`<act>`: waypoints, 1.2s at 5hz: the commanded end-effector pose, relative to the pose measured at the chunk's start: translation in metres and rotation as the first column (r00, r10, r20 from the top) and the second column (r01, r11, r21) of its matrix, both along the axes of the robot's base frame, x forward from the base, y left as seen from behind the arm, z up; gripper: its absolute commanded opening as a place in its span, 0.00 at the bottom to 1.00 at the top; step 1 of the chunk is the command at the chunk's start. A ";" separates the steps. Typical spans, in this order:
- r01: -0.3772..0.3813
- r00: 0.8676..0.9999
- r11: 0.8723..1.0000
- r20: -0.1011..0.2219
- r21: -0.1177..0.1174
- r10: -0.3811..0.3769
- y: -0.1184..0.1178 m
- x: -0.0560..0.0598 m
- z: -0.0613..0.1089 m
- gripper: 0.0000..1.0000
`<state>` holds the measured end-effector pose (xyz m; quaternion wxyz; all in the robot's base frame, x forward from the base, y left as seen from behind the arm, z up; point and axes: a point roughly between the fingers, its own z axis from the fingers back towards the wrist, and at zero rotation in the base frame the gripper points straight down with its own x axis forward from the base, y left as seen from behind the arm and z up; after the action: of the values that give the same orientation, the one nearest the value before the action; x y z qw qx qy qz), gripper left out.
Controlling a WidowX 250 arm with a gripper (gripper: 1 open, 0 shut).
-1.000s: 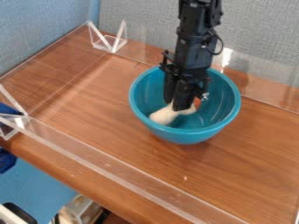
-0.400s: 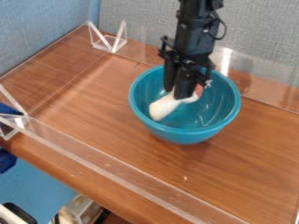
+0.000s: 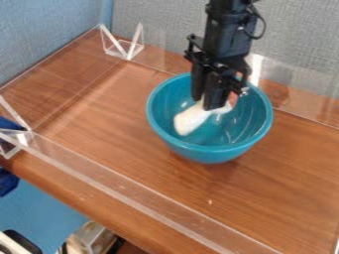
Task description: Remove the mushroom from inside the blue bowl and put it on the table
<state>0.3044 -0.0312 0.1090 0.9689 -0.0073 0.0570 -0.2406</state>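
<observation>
We see our black end effector (image 3: pixel 216 99) pointing straight down over the blue bowl (image 3: pixel 209 123), pinching the mushroom (image 3: pixel 193 117) with its cream stem slanting down-left above the bowl's inside, orange cap by the fingers, while the bowl sits on the wooden table (image 3: pixel 93 99).

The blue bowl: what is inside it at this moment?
Inside the blue bowl hangs the mushroom, held by the gripper. Its fingers cover most of the orange cap. No other contents are visible.
</observation>
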 end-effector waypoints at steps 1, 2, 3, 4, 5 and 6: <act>0.011 0.997 1.000 0.076 -0.015 -0.010 -0.014 -0.004 0.023 0.00; 0.034 0.996 0.999 0.086 -0.020 -0.032 -0.036 -0.013 0.026 0.00; 0.075 0.994 0.997 0.083 -0.026 -0.073 -0.060 -0.021 0.021 0.00; 0.126 0.990 0.991 0.063 -0.037 -0.123 -0.085 -0.029 0.006 0.00; 0.168 0.985 0.984 0.049 -0.052 -0.165 -0.104 -0.037 -0.009 0.00; 0.185 0.982 0.981 0.042 -0.058 -0.183 -0.110 -0.041 -0.015 0.00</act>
<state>0.2637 -0.1366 0.0862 0.9447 -0.0258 0.0458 -0.3236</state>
